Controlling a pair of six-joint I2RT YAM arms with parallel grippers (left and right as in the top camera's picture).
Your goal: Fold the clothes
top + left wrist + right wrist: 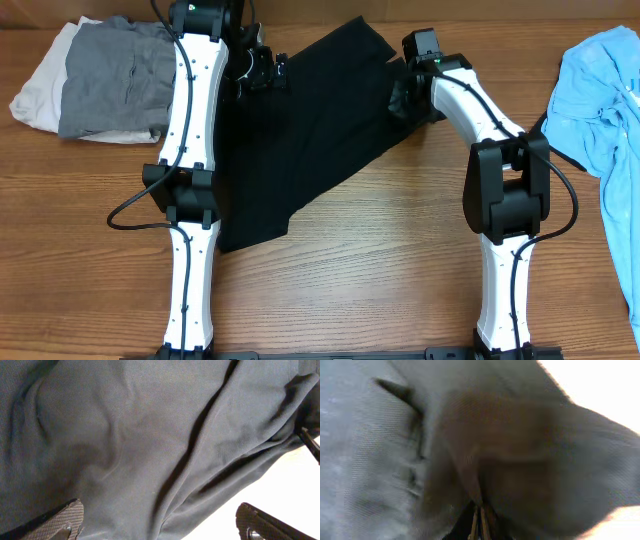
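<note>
Right gripper [481, 521]: jaws closed, tips together, a ridge of the black shirt [300, 150] pinched between them. The wrist view is blurry, but cloth bunches up right off the tips. Overhead puts it at the shirt's right edge, upper centre-right of the frame, with the cloth puckered there.

Left gripper [160, 522]: jaws wide open, holding nothing. Its fingers [62, 520] sit over wrinkled black cloth; can't tell if they touch it. Overhead: upper centre-left, over the shirt's top-left part.

Shirt: lies diagonally across the middle of the table [390, 270], from upper centre down to lower left, partly under the left arm. It's a rough slanted band with unsquared edges and creases across it. No logo visible. Can't tell whether it's already doubled over once.

Rest of the clothes:
- Grey garment [110, 80] on top of a white garment [35, 95], upper left, in a compact pile. Reads as folded and done.
- Light blue garment [600, 110] at the right edge, crumpled, spread out, partly out of frame. Not started.

My read: two pieces done. The black shirt is mid-fold with one edge gripped and the left side not gripped yet. The blue one is left after that. Roughly halfway at best.
</note>
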